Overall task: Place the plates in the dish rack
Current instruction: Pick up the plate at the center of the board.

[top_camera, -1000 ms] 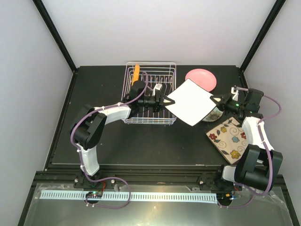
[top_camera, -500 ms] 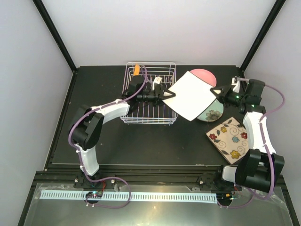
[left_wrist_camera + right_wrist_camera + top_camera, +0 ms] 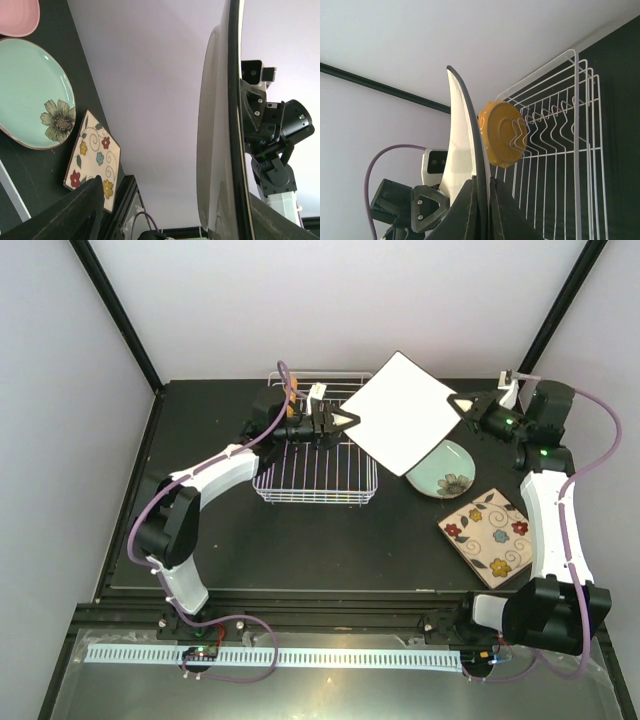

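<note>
While the white square plate (image 3: 400, 415) hangs raised just beside the right side of the dish rack (image 3: 318, 497), you have it at opposite corners: left gripper (image 3: 340, 420) open and closing on one, right gripper (image 3: 462, 404) clenched on the other. Treat it as stiff, glazed, probably slippery and brittle; thin rim holds give little purchase, so keep both grips matched and steer clear of the small orange plate (image 3: 502, 132) standing in the tines

I am seeing the plain white square ceramic plate (image 3: 402, 412) showing a smooth, glazed face. The pale green round ceramic plate with a dark flower (image 3: 443, 470) is gleaming glossily. The white coated-wire dish rack (image 3: 315, 499) is looking thin and smooth, and the black table top (image 3: 300, 540) is looking matt to me.
</note>
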Motion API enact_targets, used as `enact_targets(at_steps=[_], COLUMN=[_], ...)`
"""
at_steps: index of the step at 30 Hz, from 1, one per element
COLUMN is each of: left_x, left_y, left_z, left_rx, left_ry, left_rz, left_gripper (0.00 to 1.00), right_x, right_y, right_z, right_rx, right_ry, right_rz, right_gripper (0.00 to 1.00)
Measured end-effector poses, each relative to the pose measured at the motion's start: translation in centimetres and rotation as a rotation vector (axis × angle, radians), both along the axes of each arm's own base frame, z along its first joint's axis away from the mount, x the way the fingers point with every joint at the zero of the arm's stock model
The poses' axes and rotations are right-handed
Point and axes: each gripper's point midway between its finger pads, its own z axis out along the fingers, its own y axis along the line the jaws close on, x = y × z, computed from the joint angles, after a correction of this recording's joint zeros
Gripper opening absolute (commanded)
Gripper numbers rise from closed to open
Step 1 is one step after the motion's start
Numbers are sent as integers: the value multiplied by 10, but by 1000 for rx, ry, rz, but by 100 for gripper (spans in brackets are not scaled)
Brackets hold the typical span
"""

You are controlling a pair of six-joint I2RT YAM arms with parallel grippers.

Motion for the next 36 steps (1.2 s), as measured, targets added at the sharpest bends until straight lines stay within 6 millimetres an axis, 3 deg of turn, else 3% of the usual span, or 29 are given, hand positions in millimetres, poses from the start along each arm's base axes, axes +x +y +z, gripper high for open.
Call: enact_targets(at_steps=[6, 13, 25, 36], left_x=[2, 3, 8, 8], left_y=[2, 3, 8, 19], left_z=[1, -5, -13, -49], left_rx=[-1, 10, 25, 68], left_ry=[1, 30, 94, 168], left_rz=[9, 25, -18, -116], left_gripper=[39, 3, 1, 2], right_x=[-1, -2, -6, -35], right_y=[17, 22, 25, 33], right_z=[-5, -35, -50, -94], right_rx=[-9, -2, -3, -15], right_ry=[10, 78, 98, 218], right_rz=[24, 23, 58, 129], right_gripper=[1, 1, 1, 1])
